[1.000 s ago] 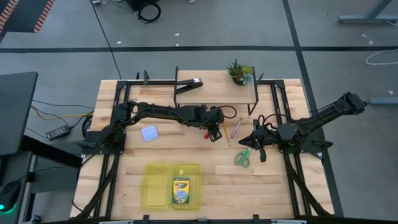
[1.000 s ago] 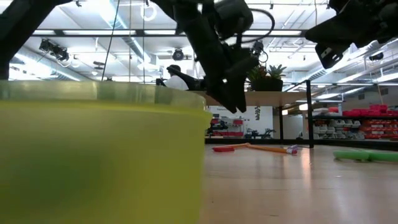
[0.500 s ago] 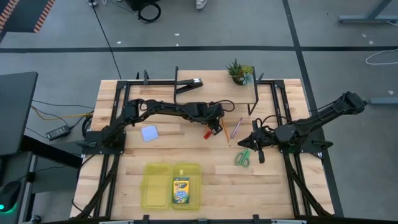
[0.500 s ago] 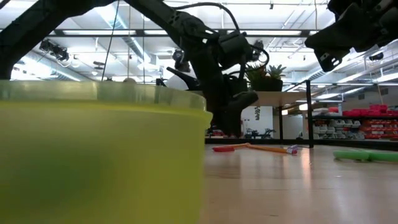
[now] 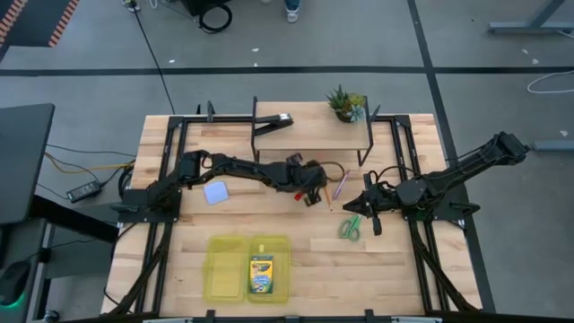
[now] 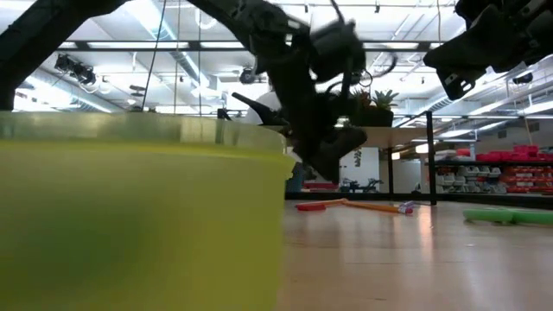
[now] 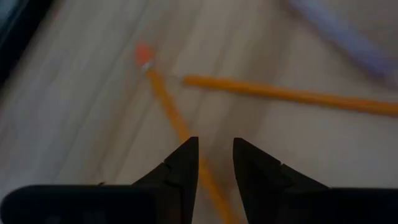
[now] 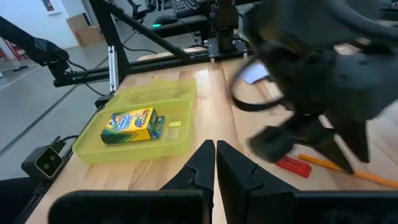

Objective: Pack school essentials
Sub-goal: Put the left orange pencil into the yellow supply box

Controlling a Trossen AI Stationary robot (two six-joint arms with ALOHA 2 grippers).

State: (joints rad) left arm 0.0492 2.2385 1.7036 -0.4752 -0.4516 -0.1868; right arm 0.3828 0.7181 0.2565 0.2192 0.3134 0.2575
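Observation:
My left gripper (image 5: 311,194) hangs a little above the table's middle, narrowly open, over an orange pencil (image 7: 169,109) that runs under the gap between its fingers (image 7: 213,152). A second orange stick (image 7: 280,94) and a pink-purple pencil (image 5: 341,185) lie just beyond. A short red piece (image 8: 293,167) lies beside them. My right gripper (image 5: 369,212) is shut and empty, raised above green-handled scissors (image 5: 350,228). A pale bluish-white block (image 5: 215,192) lies at the left. The crayon box (image 5: 261,274) lies in a yellow-green container (image 5: 224,267).
A raised wooden shelf (image 5: 309,135) at the far side carries a small potted plant (image 5: 345,103) and a black clip-like tool (image 5: 273,119). Black frame rails (image 5: 170,161) run along both sides of the table. Bare wood lies between the container and the scissors.
My left arm has lowered and stretched out flatter over the table. Its gripper has come down and tipped toward the pencils and the red piece, and it shows blurred. My right arm has kept still.

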